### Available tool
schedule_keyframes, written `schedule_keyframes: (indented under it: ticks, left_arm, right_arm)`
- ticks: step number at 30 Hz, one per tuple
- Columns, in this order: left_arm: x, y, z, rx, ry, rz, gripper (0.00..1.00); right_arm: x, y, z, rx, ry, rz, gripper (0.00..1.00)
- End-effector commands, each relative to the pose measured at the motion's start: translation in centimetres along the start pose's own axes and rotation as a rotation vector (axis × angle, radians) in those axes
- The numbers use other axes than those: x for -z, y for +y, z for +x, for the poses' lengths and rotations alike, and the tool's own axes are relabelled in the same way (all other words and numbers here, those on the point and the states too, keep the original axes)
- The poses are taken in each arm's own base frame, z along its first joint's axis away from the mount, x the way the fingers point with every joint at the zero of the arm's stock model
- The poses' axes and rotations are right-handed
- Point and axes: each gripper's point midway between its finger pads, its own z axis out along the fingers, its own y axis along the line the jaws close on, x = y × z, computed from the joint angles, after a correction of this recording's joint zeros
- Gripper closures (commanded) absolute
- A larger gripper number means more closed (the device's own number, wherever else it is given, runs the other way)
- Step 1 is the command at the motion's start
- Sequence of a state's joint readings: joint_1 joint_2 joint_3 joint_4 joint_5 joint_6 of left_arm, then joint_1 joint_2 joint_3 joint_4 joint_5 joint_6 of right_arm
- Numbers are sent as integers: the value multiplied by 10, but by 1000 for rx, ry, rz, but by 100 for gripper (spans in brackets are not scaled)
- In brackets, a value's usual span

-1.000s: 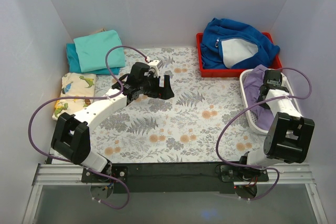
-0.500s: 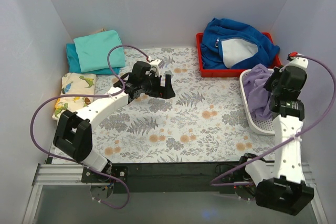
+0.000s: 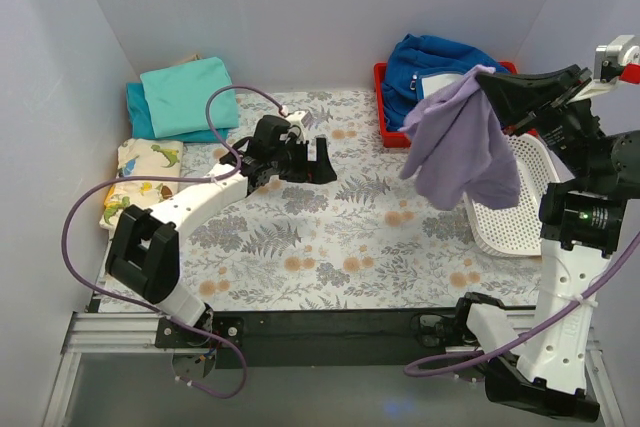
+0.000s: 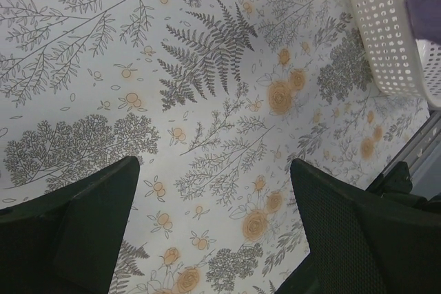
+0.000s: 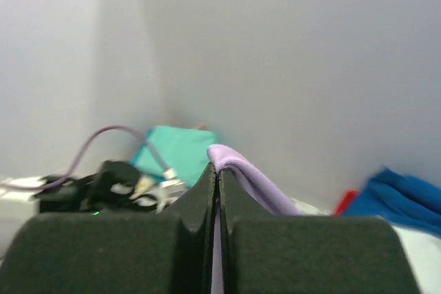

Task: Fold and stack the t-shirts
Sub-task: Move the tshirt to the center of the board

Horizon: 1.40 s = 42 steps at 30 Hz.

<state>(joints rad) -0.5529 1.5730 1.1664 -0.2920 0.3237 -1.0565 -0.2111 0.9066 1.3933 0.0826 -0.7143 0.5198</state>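
Observation:
A lavender t-shirt [image 3: 462,142] hangs in the air over the right side of the table, pinched at its top by my right gripper [image 3: 487,84], which is raised high and shut on the cloth [image 5: 234,166]. Folded turquoise [image 3: 190,95] and darker teal [image 3: 137,110] t-shirts lie stacked at the back left corner; the turquoise one also shows in the right wrist view [image 5: 178,149]. My left gripper [image 3: 321,162] hovers over the middle of the floral table, jaws wide open with nothing between them [image 4: 213,222].
A white perforated basket [image 3: 520,202] stands at the right edge, its rim in the left wrist view [image 4: 386,25]. A red tray [image 3: 383,117] at the back right holds a royal-blue fleece jacket [image 3: 420,67]. A dinosaur-print cloth [image 3: 140,177] lies at the left.
My right arm has risen out of the basket and swung up and left, lifting the lavender t-shirt clear of it. The left arm has barely moved.

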Motion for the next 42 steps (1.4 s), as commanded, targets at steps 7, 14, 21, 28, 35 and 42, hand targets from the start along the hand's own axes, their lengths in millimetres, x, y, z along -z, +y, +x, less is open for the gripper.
schedule_keyframes:
  ticks: [7,14,21,28,35,42]
  left_arm:
    - [63,-10,-63,102,-346,-72,9]
    - [104,-1,-75,148,-495,-144,9]
    - [113,1,-65,142,-505,-149,9]
    - [104,17,-55,144,-469,-215,9]
    - [84,17,-41,118,-382,-186,9]
    - [50,10,-4,109,-213,-74,9]
  right_arm:
    - [40,114,1,-57,128,-563,99]
    - [26,50,99,-353,253,-447,99]
    - [6,-14,273,-558,530,-209,99]
    - [1,-51,416,-392,914,132,99]
    - [26,-128,435,-39,982,597,92]
    - [39,-191,368,208,851,943,94]
